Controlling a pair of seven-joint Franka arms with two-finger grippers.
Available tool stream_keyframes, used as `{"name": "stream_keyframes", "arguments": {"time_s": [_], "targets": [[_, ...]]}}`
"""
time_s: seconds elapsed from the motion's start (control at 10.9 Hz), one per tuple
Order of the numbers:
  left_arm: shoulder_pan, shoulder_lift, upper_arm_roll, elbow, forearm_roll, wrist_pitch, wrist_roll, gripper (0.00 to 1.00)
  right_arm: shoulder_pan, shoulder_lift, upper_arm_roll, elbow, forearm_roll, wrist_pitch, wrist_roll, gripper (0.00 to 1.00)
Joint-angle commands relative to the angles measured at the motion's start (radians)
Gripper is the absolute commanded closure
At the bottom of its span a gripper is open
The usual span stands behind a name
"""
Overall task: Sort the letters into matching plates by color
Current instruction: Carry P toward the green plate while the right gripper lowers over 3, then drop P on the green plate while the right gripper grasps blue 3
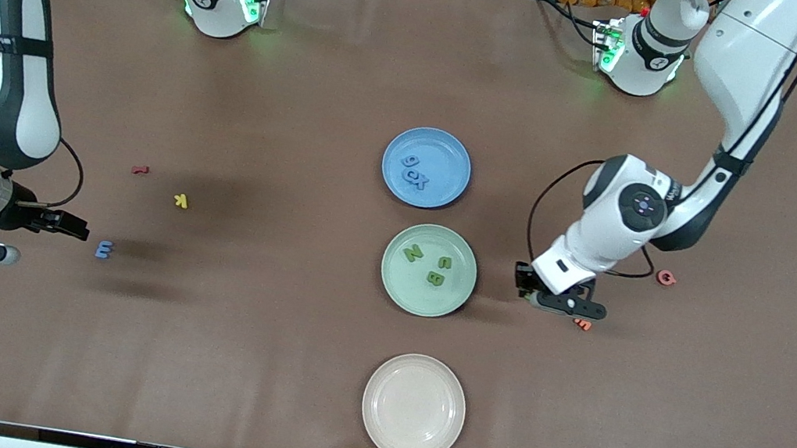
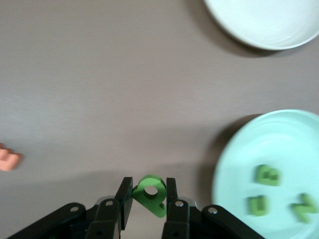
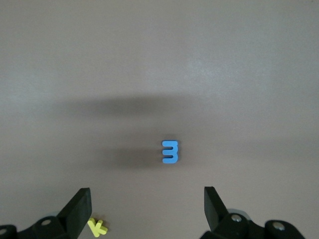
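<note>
On the brown table (image 1: pixel 205 353) we log three round shallow plates in a row down the middle. Farthest from the front cam: medium blue matte plate (image 1: pixel 449 149), holding three small blue chunky pieces (image 1: pixel 415 173), bunched together. Next nearer: pale mint green plate (image 1: pixel 391 270), holding three small green chunky pieces, one an N shape (image 1: pixel 412 253), the other two (image 1: pixel 440 270) close together toward the left arm's end of the plate. Nearest the front cam: cream-beige plate (image 1: pixel 413 408), no pieces on it.

Loose pcs, right arm's end of table: one blue flat letter (image 1: pixel 104 249), resting on the cloth, outside any plate; in the right wrist view it reads as a 3 or E shape (image 3: pixel 170 151). We also list a yellow K piece (image 1: pixel 181 201) and a small red piece (image 1: pixel 139 169), both farther from the front cam than the blue one.

Loose pcs, left arm's end: an orange-red round piece (image 1: pixel 666 277) and a small orange piece (image 1: pixel 582 324).

Left gripper (image 1: pixel 527 291): low over the table just beside the mint plate, clenched on a green ring-shaped piece with a tail (image 2: pixel 149 194), pinched between its black fingers (image 2: pixel 172 191).

Right gripper (image 1: pixel 78 227): over the cloth near the loose blue letter, jaws wide apart, nothing between them.
</note>
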Motion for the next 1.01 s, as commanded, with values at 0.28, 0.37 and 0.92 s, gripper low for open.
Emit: {"name": "stream_keyframes", "arguments": {"time_s": [0.28, 0.37, 0.92], "targets": [[-0.188, 0.121, 0.010, 0.167, -0.024, -0.011, -0.325, 1.00, -0.030, 0.097, 0.000, -0.032, 0.008, 0.188, -0.027, 0.00], [-0.212, 0.132, 0.010, 0.179, -0.022, -0.010, -0.374, 1.00, -0.030, 0.106, 0.000, -0.047, 0.008, 0.225, -0.027, 0.00], [-0.288, 0.155, 0.010, 0.172, -0.010, -0.011, -0.534, 0.99, -0.027, 0.144, 0.004, -0.132, 0.019, 0.386, -0.024, 0.00]]}}
